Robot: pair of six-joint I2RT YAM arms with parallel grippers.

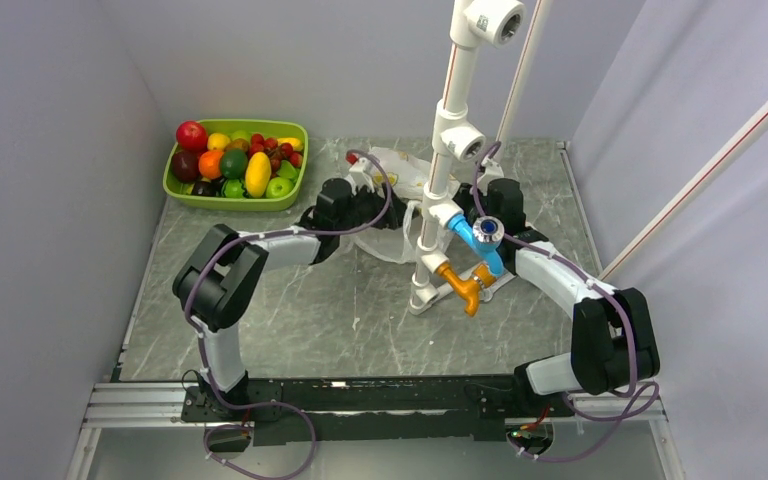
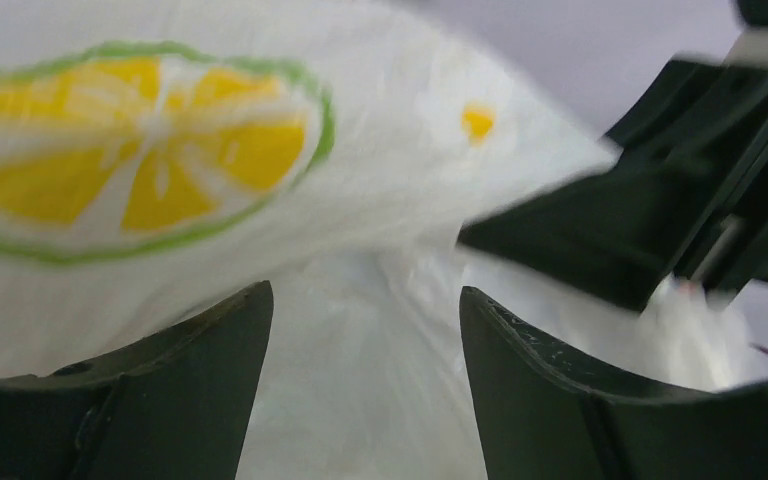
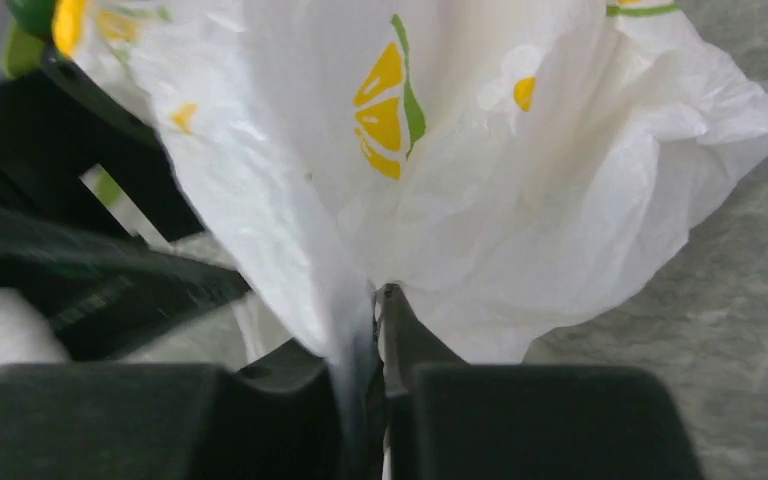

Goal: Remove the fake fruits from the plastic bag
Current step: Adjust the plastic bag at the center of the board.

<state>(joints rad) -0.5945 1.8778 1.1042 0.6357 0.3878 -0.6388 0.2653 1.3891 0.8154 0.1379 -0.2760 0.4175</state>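
Right gripper [image 3: 375,300] pinched shut on a fold of the plastic bag [image 3: 520,200], probably to lift it taut; the bag billows just ahead of it; left gripper [image 2: 365,300] stands wide, bag film between its jaws, ungripped, likely poised to spread the mouth; the fake fruits show in the tray.

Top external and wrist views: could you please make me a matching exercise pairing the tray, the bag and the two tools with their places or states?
Things:
1. tray
2. bag
3. left tool
4. right tool

Places or states:
A. lies between the two tools
B. shut, pinching bag film
C. far left corner of the table
D. jaws apart, bag film in the gap

Pairs: 1-C, 2-A, 3-D, 4-B
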